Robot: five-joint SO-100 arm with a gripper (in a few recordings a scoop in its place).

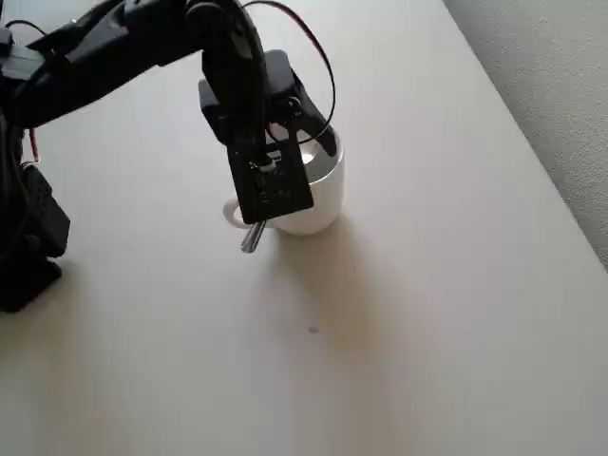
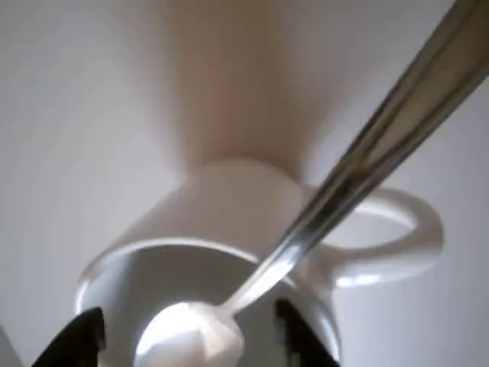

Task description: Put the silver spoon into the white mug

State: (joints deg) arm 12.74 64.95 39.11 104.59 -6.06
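The white mug (image 1: 320, 201) stands upright on the table, its loop handle (image 1: 232, 213) pointing left in the overhead view. The silver spoon (image 2: 359, 168) has its bowl down inside the mug (image 2: 221, 206), and its slim handle leans over the rim beside the loop handle (image 2: 397, 237). The handle's tip (image 1: 252, 237) pokes out past the mug under the wrist camera. My black gripper (image 1: 302, 133) hangs right over the mug's mouth. In the wrist view its fingertips (image 2: 80, 336) stand apart on either side of the spoon's bowl, with a gap on each side, so the gripper (image 2: 187, 340) is open.
The beige table (image 1: 399, 342) stretches wide to the right and toward the front. Its right edge (image 1: 532, 142) runs diagonally along a grey wall. The arm's black base (image 1: 24, 237) stands at the left edge.
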